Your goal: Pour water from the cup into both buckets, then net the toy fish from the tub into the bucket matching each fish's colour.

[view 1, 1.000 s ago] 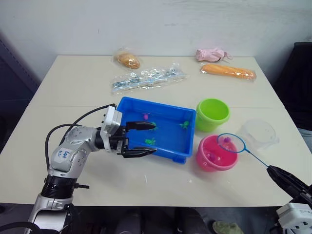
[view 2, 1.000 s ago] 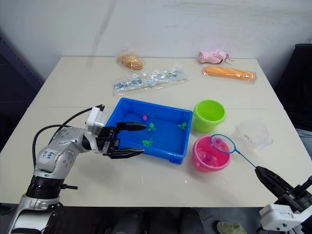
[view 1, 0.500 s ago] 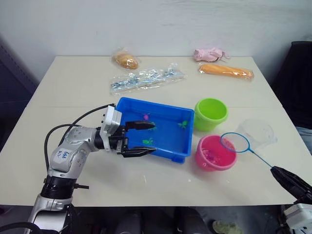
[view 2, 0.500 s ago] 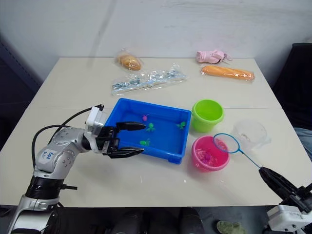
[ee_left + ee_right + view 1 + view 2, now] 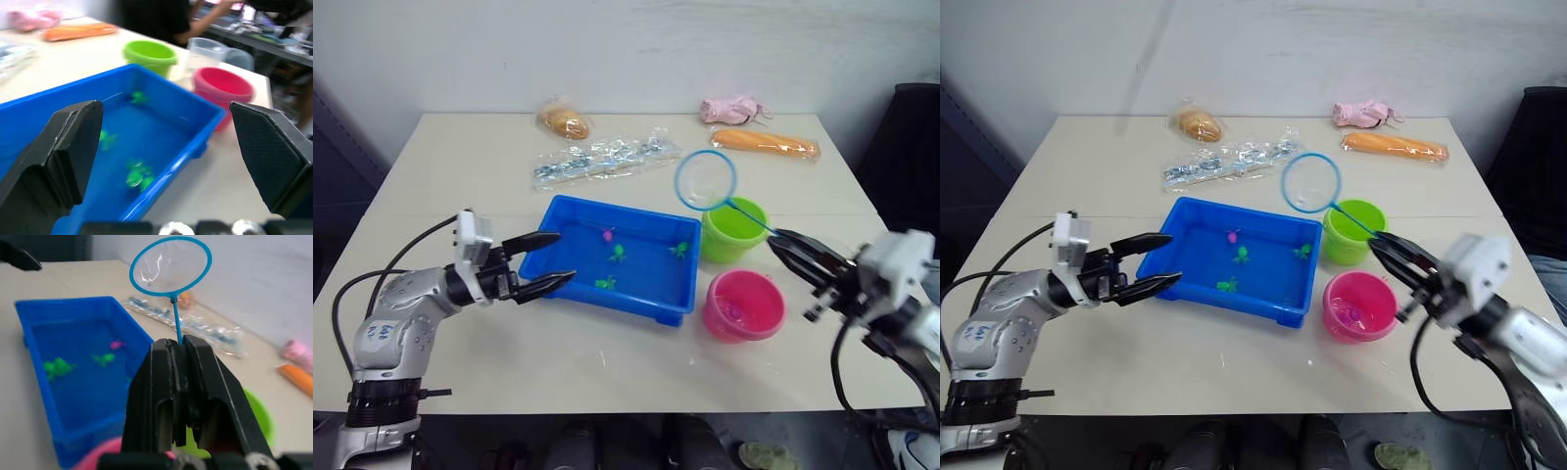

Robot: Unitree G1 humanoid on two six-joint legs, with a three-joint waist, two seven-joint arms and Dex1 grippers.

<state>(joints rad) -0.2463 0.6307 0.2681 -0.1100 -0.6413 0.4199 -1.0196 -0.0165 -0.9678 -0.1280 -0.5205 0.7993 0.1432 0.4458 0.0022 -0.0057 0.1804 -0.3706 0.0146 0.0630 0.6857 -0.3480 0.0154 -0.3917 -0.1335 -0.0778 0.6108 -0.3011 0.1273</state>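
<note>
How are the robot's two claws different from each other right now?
The left gripper is open, fingers spread and holding nothing; the right gripper is shut on the net handle. The left gripper is held up beside the near-left corner of the blue tub; the right gripper is raised near the green bucket, with the hoop up in the air above the tub's far edge. Both have two black fingers and point toward the tub.

Right claw [image 5: 783,245] swung in toward 9 o'clock, lifting net [image 5: 706,180] off the pink bucket [image 5: 744,305], hoop now raised past the green bucket [image 5: 734,230]. Left claw [image 5: 546,261] backed off the tub [image 5: 617,259] toward 9 o'clock, fingers spread.
</note>
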